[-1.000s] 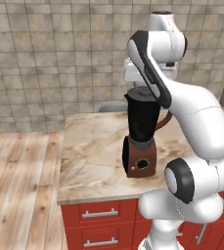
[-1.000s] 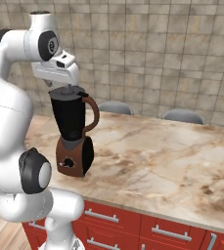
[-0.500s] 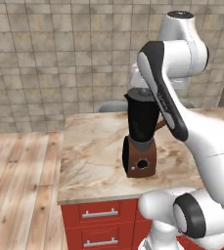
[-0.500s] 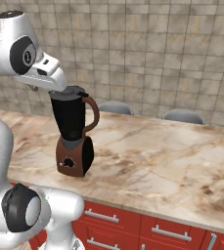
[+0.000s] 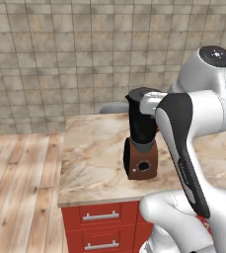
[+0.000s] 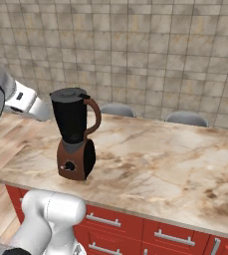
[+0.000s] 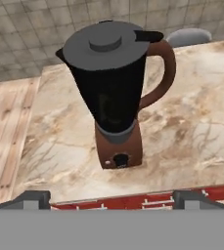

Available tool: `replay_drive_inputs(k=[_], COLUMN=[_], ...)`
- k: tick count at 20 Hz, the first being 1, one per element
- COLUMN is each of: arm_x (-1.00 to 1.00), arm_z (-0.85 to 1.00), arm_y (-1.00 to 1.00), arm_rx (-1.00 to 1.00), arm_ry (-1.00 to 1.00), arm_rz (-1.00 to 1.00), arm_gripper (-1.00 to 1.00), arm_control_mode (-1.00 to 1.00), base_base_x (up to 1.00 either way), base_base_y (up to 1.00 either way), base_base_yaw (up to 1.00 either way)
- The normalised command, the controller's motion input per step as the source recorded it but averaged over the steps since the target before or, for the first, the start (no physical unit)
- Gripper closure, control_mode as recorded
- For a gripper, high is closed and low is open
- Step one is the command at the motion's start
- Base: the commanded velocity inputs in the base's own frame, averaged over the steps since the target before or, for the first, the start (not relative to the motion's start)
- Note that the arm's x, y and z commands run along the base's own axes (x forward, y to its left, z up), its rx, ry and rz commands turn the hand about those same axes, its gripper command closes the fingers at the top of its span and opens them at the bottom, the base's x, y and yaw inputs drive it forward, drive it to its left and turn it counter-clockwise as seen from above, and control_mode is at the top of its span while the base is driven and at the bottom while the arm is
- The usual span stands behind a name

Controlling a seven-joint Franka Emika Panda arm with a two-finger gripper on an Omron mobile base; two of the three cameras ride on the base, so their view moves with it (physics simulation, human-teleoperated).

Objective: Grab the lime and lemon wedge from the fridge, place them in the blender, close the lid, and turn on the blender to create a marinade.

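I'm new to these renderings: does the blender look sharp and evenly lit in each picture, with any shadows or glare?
Left base view: blender sharp, flat light, arm crossing its right side. Right base view: crisp, faint shadow on the counter. Hand view: lid clear; dim reflection in the black jug, no glare.

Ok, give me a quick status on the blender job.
Gripper open, empty, backed off from the counter. Lid seated on the blender jug. Knob facing the hand, nothing in the way.
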Motion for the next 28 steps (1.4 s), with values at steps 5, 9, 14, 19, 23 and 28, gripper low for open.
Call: replay_drive_inputs(k=[5, 9, 14, 19, 23, 28], arm_x=[-0.52, -0.17, -0.02, 0.00, 0.00, 0.03], arm_z=[-0.17, -0.35, -0.33, -0.26, -0.52, -0.60], arm_y=[0.09, 0.14, 0.20, 0.25, 0.26, 0.27], arm_rx=[0.00, 0.00, 0.00, -0.13, -0.24, -0.18], arm_ry=[0.01, 0.16, 0.23, 0.26, 0.07, 0.19], arm_rz=[0.00, 0.00, 0.01, 0.06, 0.10, 0.09], arm_gripper=[-1.00, -1.00, -1.00, -1.00, -1.00, 1.00], arm_control_mode=[-1.00, -1.00, -1.00, -1.00, -1.00, -1.00], base_base_x=[0.00, 0.00, 0.00, 0.00, 0.00, 0.00], base_base_y=[0.00, 0.00, 0.00, 0.00, 0.00, 0.00], base_base_yaw=[0.00, 0.00, 0.00, 0.00, 0.00, 0.00])
